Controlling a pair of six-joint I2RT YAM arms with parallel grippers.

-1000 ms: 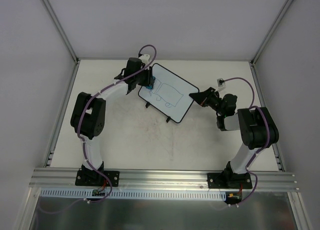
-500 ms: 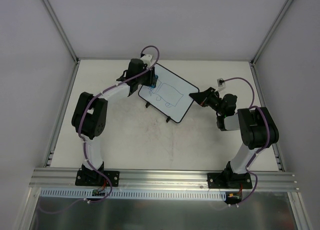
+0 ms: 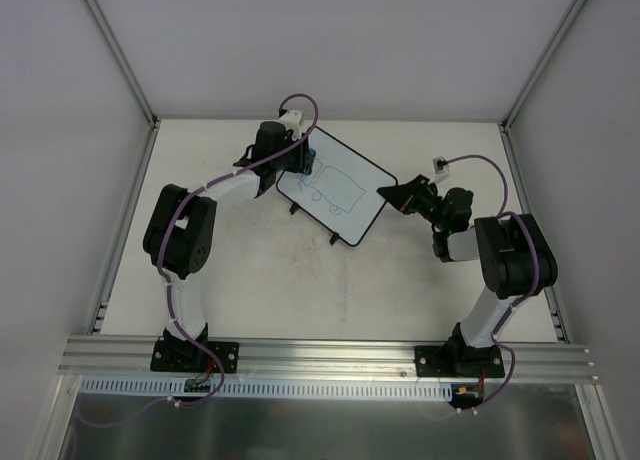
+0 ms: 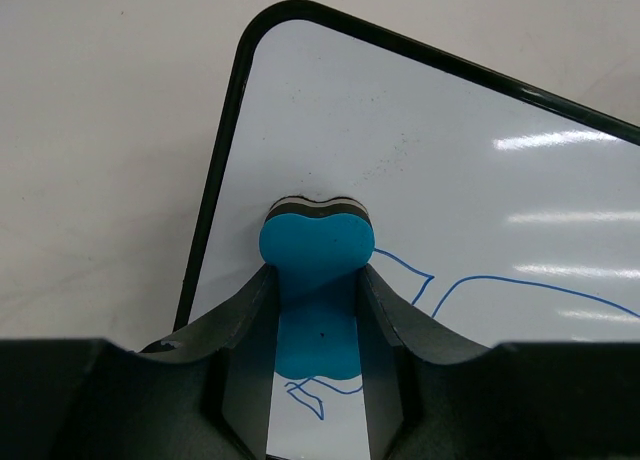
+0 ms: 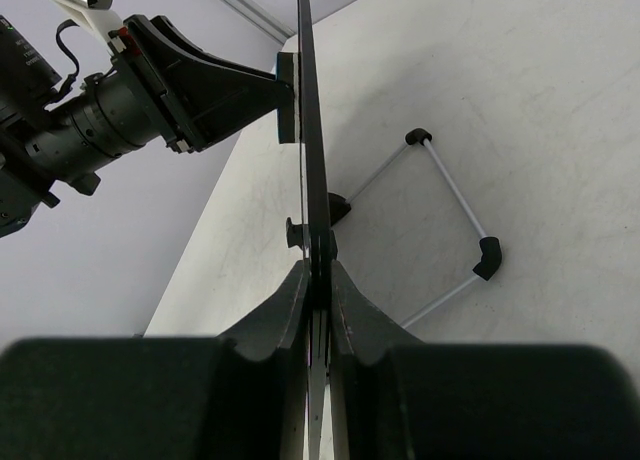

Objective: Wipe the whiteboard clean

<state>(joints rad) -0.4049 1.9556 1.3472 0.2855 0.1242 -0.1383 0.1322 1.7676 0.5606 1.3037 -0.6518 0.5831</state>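
Note:
The whiteboard stands tilted at the table's middle back, white with a black rim and blue scribbles. My left gripper is shut on a blue-and-black eraser and presses it against the board's upper left corner, just above a blue line. My right gripper is shut on the board's right edge, which shows edge-on in the right wrist view between the fingers. The left gripper also shows there, touching the board's face.
A thin wire stand with black corner pieces lies on the table behind the board. Grey walls enclose the table at the left, back and right. A metal rail runs along the near edge.
My left gripper has moved the eraser a little to the right and slightly toward the front. The right gripper and the board have stayed still.

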